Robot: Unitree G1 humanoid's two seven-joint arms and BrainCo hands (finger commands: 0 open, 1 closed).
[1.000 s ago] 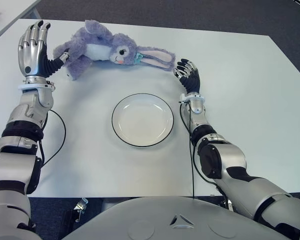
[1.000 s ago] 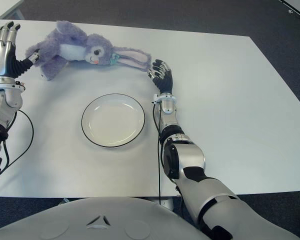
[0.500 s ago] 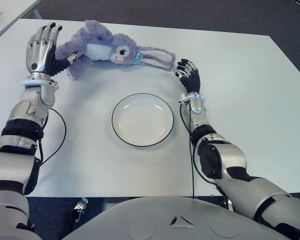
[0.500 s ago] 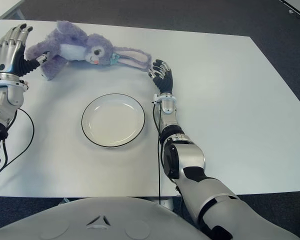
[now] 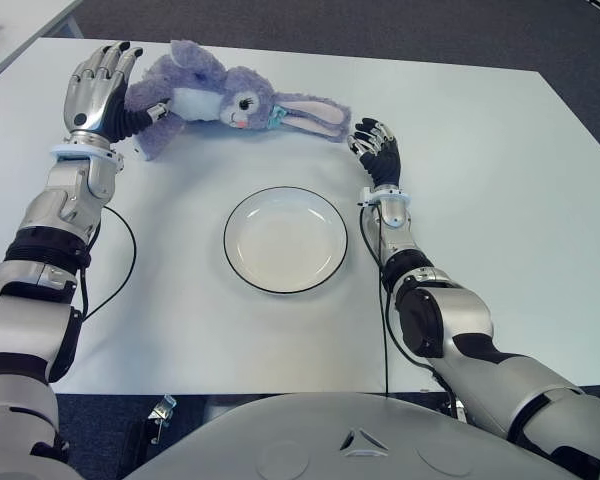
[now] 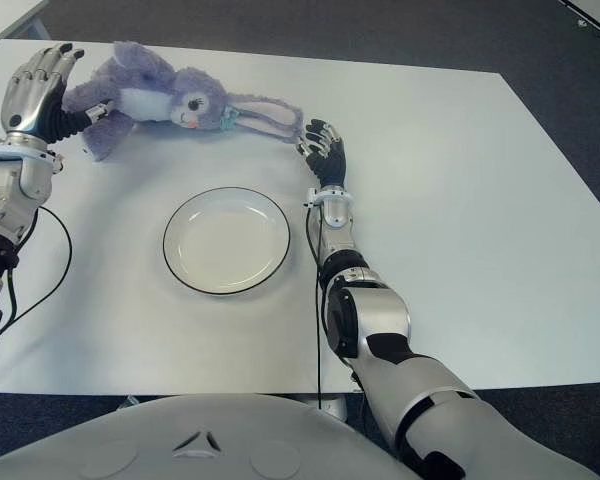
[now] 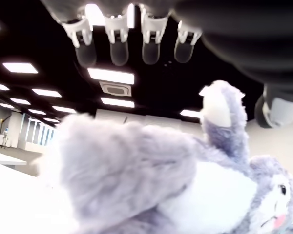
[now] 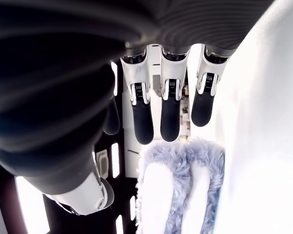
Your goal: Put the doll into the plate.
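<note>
left eye view: both hands point(image 5: 98, 85) point(image 5: 377, 152) flank the doll point(image 5: 215, 95), fingers point(image 7: 118, 48) spread, holding nothing.

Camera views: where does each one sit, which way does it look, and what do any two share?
Left eye view: on the head, looking forward and down at the white table; shows both arms, the left hand at the purple bunny doll, the right hand by its ears, the empty plate.
Right eye view: same scene from slightly aside.
Left wrist view: on the left wrist, looking past open fingers at the doll's body.
Right wrist view: on the right wrist, looking past open fingers at the doll's ears.
Shared: all show the doll.
</note>
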